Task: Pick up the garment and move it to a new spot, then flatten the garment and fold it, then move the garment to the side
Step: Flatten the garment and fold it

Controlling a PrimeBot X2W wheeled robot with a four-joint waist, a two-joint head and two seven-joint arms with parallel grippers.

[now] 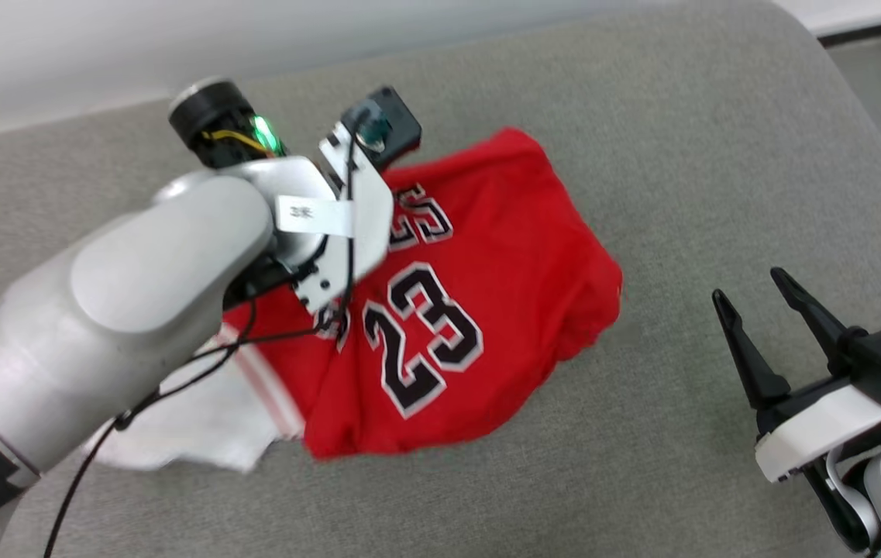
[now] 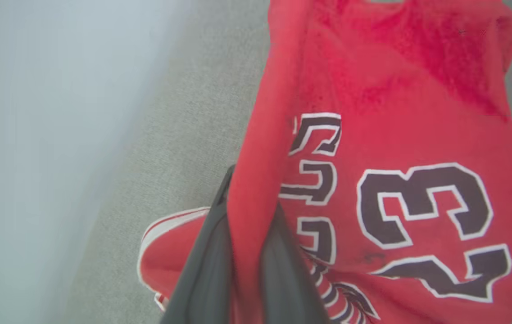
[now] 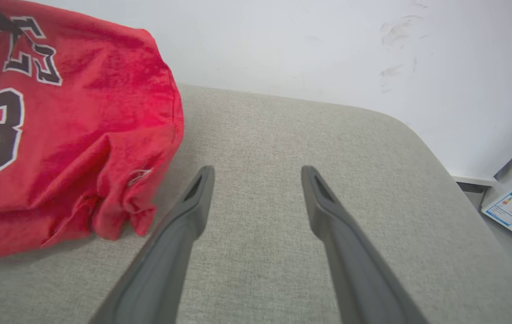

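we've got the left pincer [image 2: 249, 209] pinched on a fold of the red shirt [image 1: 517, 256] by the lettering. the right pincer [image 1: 750, 291] hangs open just right of it. the shirt lies crumpled on the grey woven table top, long axis diagonal, white sleeve [image 1: 192, 426] near-left, soft red bulk far-right.

Bright, even light; shadows faint. The left wrist view is soft, its fingers [image 2: 206, 270] blurred.
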